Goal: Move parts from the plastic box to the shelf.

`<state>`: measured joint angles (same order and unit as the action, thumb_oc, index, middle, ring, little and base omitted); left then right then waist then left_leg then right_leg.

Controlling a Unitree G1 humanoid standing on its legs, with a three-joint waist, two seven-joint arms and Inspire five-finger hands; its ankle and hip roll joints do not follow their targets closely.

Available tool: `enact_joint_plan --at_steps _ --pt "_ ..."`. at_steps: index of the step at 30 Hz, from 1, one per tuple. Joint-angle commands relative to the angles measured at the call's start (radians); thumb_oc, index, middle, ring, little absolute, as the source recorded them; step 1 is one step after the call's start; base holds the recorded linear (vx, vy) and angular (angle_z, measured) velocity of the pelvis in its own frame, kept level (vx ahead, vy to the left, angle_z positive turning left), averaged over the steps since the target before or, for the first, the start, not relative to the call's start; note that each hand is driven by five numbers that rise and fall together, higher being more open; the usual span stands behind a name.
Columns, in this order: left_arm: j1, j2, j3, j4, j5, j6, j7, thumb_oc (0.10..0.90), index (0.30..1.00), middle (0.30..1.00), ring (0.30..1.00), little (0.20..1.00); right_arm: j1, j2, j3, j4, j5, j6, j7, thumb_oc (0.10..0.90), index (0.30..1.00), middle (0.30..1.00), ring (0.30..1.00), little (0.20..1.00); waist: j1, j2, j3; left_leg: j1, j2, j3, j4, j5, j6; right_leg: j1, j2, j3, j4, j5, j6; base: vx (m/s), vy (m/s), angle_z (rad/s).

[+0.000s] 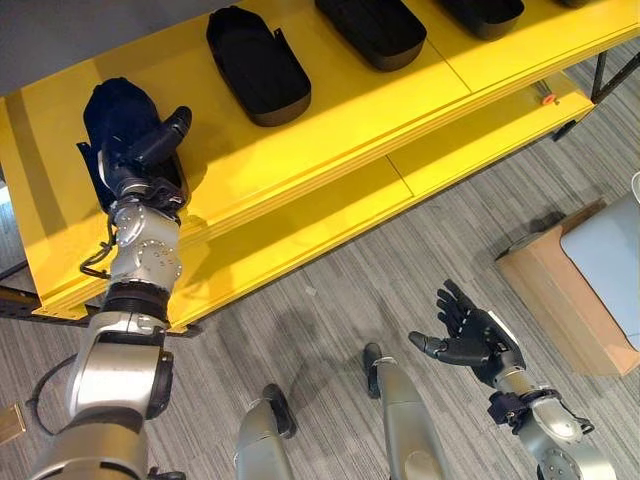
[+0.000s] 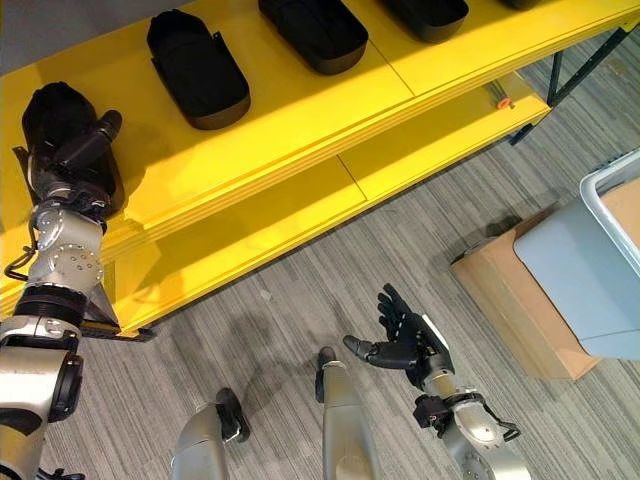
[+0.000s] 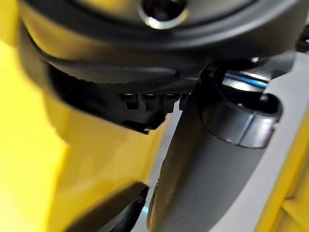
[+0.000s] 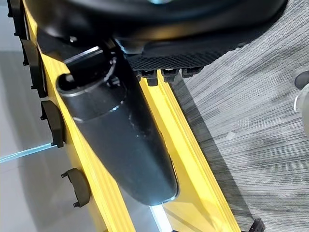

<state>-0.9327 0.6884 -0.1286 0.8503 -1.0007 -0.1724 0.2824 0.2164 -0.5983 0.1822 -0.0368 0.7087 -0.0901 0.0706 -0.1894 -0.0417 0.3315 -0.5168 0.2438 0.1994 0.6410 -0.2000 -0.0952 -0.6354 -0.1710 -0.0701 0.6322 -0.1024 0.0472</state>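
Note:
A yellow shelf [image 1: 350, 115] carries a row of black moulded parts [image 1: 258, 65] [image 1: 372, 30]. At its left end lies one more black part [image 1: 108, 100], and my left hand [image 1: 140, 150] moves just above it, thumb sticking out to the side; its dark bulk blends with the part. My right hand [image 1: 475, 340] hovers low over the floor at the lower right, open and empty. The grey plastic box [image 2: 600, 255] stands at the right edge. In the right wrist view the thumb [image 4: 120, 135] points along the shelf edge [image 4: 193, 169].
The plastic box sits on a cardboard box [image 1: 555, 290] on the grey carpet. A lower yellow shelf board [image 1: 450, 150] juts out below the top one. Dark shelf legs [image 2: 575, 65] stand at the far right. Carpet lies between the shelf and the boxes.

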Motion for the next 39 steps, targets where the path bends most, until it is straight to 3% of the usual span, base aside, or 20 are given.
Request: enact_joint_plan --at_steps 1,3,8,20,24,28,32,39 --pt "-0.113 0.153 -0.040 -0.065 0.189 -0.085 0.005 0.900 1.000 1.000 1.000 1.000 0.005 -0.061 -0.040 -0.085 -0.006 -0.088 0.043 0.900 1.000 1.000 1.000 1.000 -0.004 0.030 -0.085 0.022 0.032 -0.076 -0.074 0.048 -0.020 0.095 -0.051 0.039 -0.077 -0.045 0.084 -0.01 -0.007 0.05" --pt "-0.150 0.206 -0.100 -0.067 0.315 -0.072 0.015 0.900 1.000 1.000 1.000 1.000 0.005 -0.064 -0.038 -0.078 -0.011 -0.088 0.057 0.900 1.000 1.000 1.000 1.000 -0.002 0.036 -0.084 0.024 0.030 -0.079 -0.074 0.050 -0.018 0.103 -0.055 0.035 -0.077 -0.043 0.086 -0.02 -0.010 0.10" --pt "-0.170 0.274 -0.167 -0.117 0.471 -0.070 0.029 0.900 1.000 1.000 1.000 1.000 0.011 -0.068 -0.043 -0.073 -0.009 -0.093 0.082 0.900 1.000 1.000 1.000 1.000 0.007 0.041 -0.082 0.031 0.026 -0.081 -0.081 0.055 -0.017 0.114 -0.060 0.029 -0.080 -0.043 0.090 -0.01 -0.003 0.07" --pt "-0.112 0.422 -0.252 -0.298 0.842 -0.044 0.033 0.900 1.000 1.000 1.000 1.000 0.041 -0.066 -0.076 -0.067 -0.007 -0.099 0.122 0.900 1.000 1.000 1.000 1.000 0.021 0.048 -0.084 0.050 0.022 -0.086 -0.094 0.061 -0.018 0.138 -0.064 0.020 -0.090 -0.043 0.095 -0.01 -0.005 0.05" --pt "0.038 0.447 -0.181 -0.443 0.938 -0.050 0.024 0.900 1.000 1.000 1.000 1.000 0.061 -0.057 -0.093 -0.072 -0.002 -0.100 0.132 0.900 1.000 1.000 1.000 1.000 0.033 0.044 -0.081 0.048 0.022 -0.087 -0.095 0.062 -0.017 0.134 -0.065 0.018 -0.086 -0.044 0.092 -0.01 -0.002 0.03" --pt "0.153 0.433 -0.101 -0.524 0.940 -0.058 0.010 0.900 1.000 1.000 1.000 1.000 0.072 -0.056 -0.107 -0.080 -0.004 -0.099 0.133 0.900 1.000 1.000 1.000 1.000 0.036 0.045 -0.079 0.045 0.022 -0.088 -0.095 0.062 -0.016 0.130 -0.064 0.018 -0.082 -0.046 0.090 0.00 0.000 0.00" --pt "0.314 0.398 0.010 -0.601 0.951 -0.058 -0.006 0.900 1.000 1.000 1.000 1.000 0.078 -0.048 -0.130 -0.085 -0.012 -0.100 0.127 0.900 1.000 1.000 1.000 1.000 0.045 0.043 -0.074 0.043 0.023 -0.089 -0.094 0.062 -0.015 0.126 -0.064 0.017 -0.076 -0.048 0.086 0.00 -0.003 -0.01" --pt "0.461 0.350 0.101 -0.667 0.958 -0.068 -0.017 0.900 1.000 1.000 1.000 1.000 0.075 -0.046 -0.139 -0.091 -0.013 -0.102 0.123 0.900 1.000 1.000 1.000 1.000 0.050 0.043 -0.069 0.037 0.025 -0.090 -0.092 0.064 -0.015 0.119 -0.059 0.019 -0.072 -0.048 0.081 0.00 0.000 0.00"
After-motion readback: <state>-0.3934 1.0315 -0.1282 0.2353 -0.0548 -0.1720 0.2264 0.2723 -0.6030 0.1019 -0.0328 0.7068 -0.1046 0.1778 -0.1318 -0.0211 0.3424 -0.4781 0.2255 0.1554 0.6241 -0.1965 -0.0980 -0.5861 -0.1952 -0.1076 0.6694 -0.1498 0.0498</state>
